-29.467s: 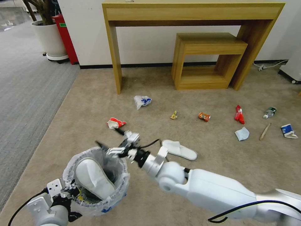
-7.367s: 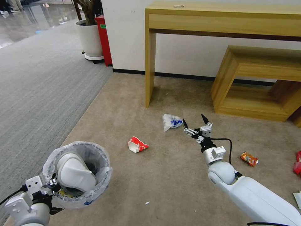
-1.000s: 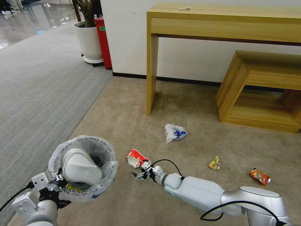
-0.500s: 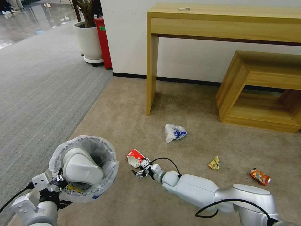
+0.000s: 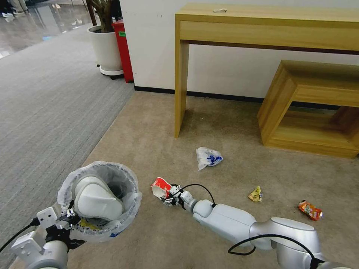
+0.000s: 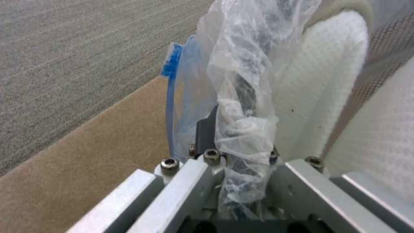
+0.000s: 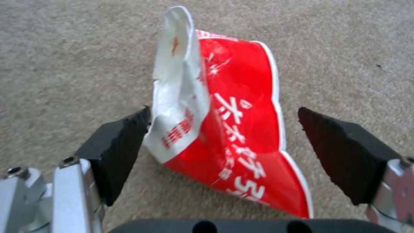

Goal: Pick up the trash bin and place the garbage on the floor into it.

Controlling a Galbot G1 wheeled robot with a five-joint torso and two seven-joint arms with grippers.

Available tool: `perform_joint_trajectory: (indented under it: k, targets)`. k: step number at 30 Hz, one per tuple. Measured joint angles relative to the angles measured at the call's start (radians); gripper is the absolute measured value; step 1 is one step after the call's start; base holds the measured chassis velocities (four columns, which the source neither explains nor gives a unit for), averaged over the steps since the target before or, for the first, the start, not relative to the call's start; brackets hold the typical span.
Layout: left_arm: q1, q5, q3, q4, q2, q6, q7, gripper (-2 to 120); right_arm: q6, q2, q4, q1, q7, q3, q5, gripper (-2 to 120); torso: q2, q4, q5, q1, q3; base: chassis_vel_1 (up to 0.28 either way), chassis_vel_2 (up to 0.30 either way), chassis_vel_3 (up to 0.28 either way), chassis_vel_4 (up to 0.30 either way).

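The trash bin (image 5: 123, 218), lined with a translucent bag, hangs off the floor (image 5: 146, 127) at lower left. My left gripper (image 5: 63, 223) is shut on its rim and liner (image 6: 241, 106). Two white slippers stand inside it. My right gripper (image 5: 169, 198) is low at the carpet, open, its jaws on either side of a crushed red-and-white paper cup (image 5: 160, 186) (image 7: 233, 129). One pad (image 7: 116, 152) touches the cup's white edge; the other pad (image 7: 345, 155) stands apart. More garbage lies beyond: a white-blue plastic bag (image 5: 208, 157), a yellow wrapper (image 5: 255, 193), an orange wrapper (image 5: 310, 210).
A wooden console table (image 5: 181, 82) stands against the wall with a lower wooden unit (image 5: 299, 108) under it to the right. Grey ribbed carpet (image 5: 45, 97) runs along the left. A white planter (image 5: 106, 48) and a red container (image 5: 123, 48) stand at the far wall.
My right gripper has come down from well above the carpet to straddle the red cup. The bin and left arm have moved a little.
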Motion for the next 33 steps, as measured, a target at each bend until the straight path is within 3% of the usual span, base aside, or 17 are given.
perform_joint_trajectory:
  k: [19,21,26,30,33]
  targets:
    - [0.022,0.0,-0.004,-0.016,-0.001,-0.006,0.003,0,0.013,0.055,-0.07,0.014,-0.022,0.014,-0.019,72,0.0,0.0,0.0,0.0,0.0,0.0,0.0,0.0,0.0]
    - [0.023,0.0,-0.004,-0.017,-0.002,-0.007,0.004,0,0.019,0.061,-0.072,0.012,-0.023,0.015,-0.027,58,0.0,0.0,0.0,0.0,0.0,0.0,0.0,0.0,0.0]
    - [0.027,0.0,-0.001,-0.025,-0.003,-0.008,0.004,0,0.024,0.063,-0.076,0.01,-0.029,0.011,-0.031,44,0.0,0.0,0.0,0.0,0.0,0.0,0.0,0.0,0.0]
    - [0.032,0.001,0.004,-0.034,-0.009,-0.009,0.006,0,0.033,0.066,-0.084,0.004,-0.046,0.005,-0.043,22,0.0,0.0,0.0,0.0,0.0,0.0,0.0,0.0,0.0]
    - [0.033,0.002,0.004,-0.036,-0.009,-0.012,0.007,0,0.038,0.067,-0.085,0.0,-0.051,0.005,-0.049,14,0.0,0.0,0.0,0.0,0.0,0.0,0.0,0.0,0.0]
